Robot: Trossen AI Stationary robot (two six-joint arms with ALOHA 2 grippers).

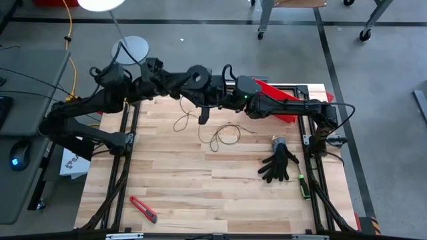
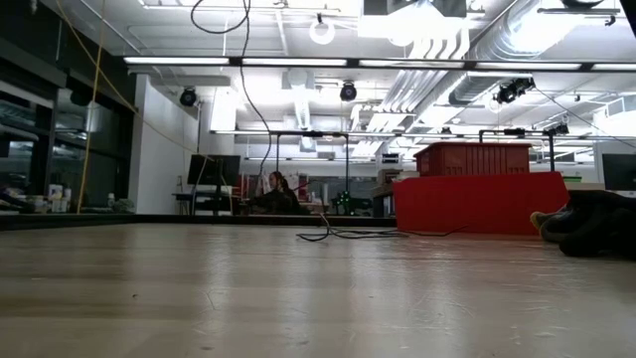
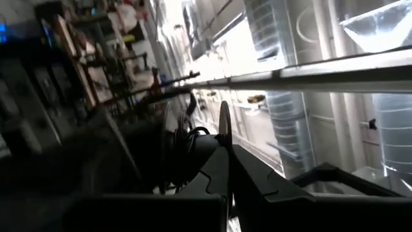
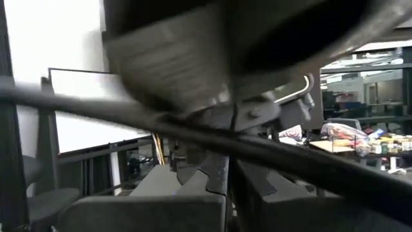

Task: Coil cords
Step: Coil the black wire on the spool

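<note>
The cord (image 1: 217, 133) is a very thin dark string lying in loose, uneven loops on the pale wood-plank bench (image 1: 200, 187), toward its far middle, below both folded arms. The left gripper (image 3: 226, 174) and right gripper (image 4: 226, 177) each have jaws pressed together, the left holding a spool by its rim. A black glove (image 1: 280, 163) lies near a red box (image 1: 280, 100). No writing is legible

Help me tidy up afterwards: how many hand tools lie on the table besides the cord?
2: a red utility knife near the front left, and a green-handled tool along the right edge beside the black gloves. Others may hide under the arms.
</note>
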